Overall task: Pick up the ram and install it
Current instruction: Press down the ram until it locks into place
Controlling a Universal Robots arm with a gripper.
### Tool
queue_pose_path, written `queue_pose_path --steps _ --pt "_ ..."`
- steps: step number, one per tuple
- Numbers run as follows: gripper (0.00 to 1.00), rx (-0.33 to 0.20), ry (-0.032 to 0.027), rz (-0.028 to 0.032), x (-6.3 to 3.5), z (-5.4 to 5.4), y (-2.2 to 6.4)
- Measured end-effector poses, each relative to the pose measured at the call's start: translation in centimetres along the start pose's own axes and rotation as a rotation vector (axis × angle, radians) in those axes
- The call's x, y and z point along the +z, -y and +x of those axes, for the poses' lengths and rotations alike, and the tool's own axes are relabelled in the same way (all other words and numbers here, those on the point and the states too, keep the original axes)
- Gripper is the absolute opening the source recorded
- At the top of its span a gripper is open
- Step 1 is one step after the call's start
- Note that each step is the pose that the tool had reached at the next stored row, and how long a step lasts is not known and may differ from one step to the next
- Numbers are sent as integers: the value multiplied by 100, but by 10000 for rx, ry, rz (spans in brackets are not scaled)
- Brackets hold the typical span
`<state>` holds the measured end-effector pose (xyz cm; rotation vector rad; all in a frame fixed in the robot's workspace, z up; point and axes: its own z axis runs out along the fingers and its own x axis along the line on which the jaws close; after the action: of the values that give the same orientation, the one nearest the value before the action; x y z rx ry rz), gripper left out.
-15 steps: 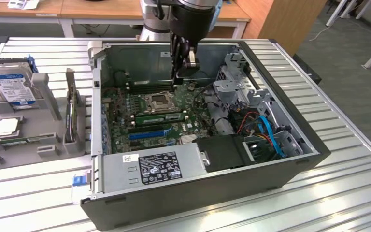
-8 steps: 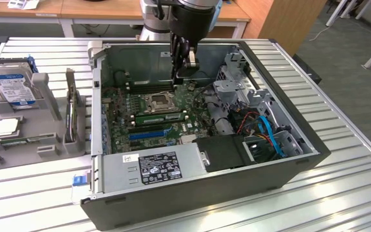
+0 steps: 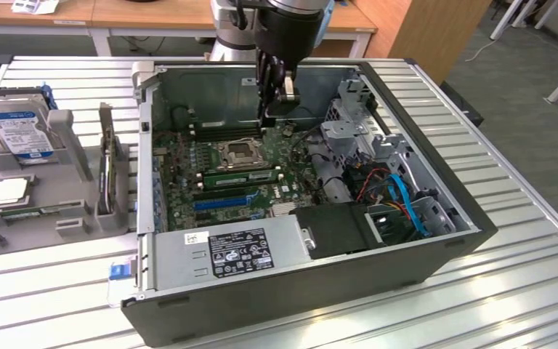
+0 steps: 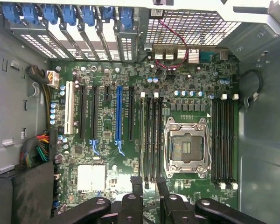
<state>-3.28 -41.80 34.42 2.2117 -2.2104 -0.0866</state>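
My tool hangs inside the open PC case, fingers apart, nothing between them. Under it is the motherboard. The ram, a green stick with a white label, sits in a slot just beside the CPU socket, between the socket and the blue PCIe slot. I'm above it, not touching. On the desk, at the exterior view's left, a grey tray holds a hard drive, a CPU chip and another thin green stick.
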Motion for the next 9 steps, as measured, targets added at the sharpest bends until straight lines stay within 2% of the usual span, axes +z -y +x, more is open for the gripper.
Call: queue_pose_path --steps 2,4,9 --pt "24 0 0 0 0 0 0" --pt "11 0 0 1 0 0 0" --pt "10 1 0 1 0 0 0"
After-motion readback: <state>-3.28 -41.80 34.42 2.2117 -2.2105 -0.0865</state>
